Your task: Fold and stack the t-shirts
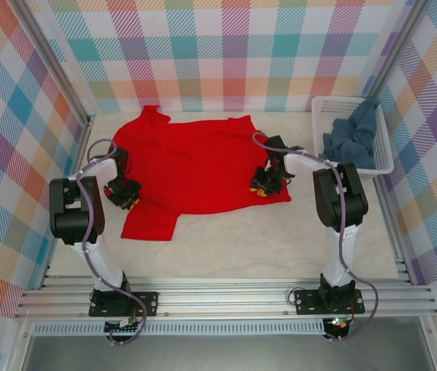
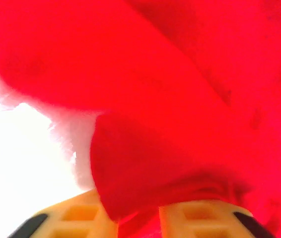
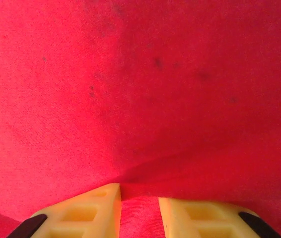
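left claw [image 1: 123,194] and right claw [image 1: 265,185] are each parted over the red t-shirt [image 1: 195,166]; blue-grey t-shirt [image 1: 351,135] sits in the basket [image 1: 342,99].

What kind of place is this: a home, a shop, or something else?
Probably a robot test cell in a lab: two arms bolted to an aluminium rail, plaid panels walling in the table, and a red t-shirt spread on it.

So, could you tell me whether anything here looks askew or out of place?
The red t-shirt lies crooked, its far-left part bunched up and a flap sticking out toward the near edge. The blue-grey t-shirt sits crumpled in the white basket. Nothing looks spilled or damaged.
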Robot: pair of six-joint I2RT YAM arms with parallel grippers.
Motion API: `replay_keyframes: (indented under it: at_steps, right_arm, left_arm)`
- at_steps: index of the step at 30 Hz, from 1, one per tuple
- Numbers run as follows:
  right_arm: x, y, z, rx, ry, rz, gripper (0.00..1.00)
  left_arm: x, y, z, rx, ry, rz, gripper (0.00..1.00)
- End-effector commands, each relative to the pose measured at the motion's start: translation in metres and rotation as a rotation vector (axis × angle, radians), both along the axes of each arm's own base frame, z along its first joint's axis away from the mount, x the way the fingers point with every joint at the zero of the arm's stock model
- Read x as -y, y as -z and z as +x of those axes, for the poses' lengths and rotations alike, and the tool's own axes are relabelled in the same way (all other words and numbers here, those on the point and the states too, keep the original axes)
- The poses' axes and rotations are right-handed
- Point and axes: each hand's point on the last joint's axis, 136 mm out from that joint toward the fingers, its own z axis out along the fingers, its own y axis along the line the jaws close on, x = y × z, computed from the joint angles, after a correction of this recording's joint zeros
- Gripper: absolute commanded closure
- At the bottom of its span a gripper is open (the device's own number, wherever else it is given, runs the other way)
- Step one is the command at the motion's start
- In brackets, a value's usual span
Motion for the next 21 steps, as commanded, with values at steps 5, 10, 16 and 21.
replay_keyframes:
  at_steps: [5, 10, 16, 21]
  right_arm:
    - [-0.005, -0.031, -0.014, 0.071, -0.054, -0.012, 0.70]
    - [-0.007, -0.050, -0.020, 0.126, -0.088, 0.004, 0.68]
    - [0.003, -0.058, -0.028, 0.143, -0.093, -0.002, 0.68]
    - [0.025, -0.050, -0.030, 0.131, -0.044, -0.040, 0.66]
  left_arm:
    - [-0.005, -0.056, -0.084, 0.045, -0.050, 0.095, 0.66]
    - [0.015, -0.032, -0.121, -0.033, -0.030, -0.004, 0.62]
    - [0.012, -0.007, -0.134, -0.144, -0.036, 0.014, 0.61]
    - [0.013, 0.025, -0.131, -0.192, -0.046, 0.001, 0.65]
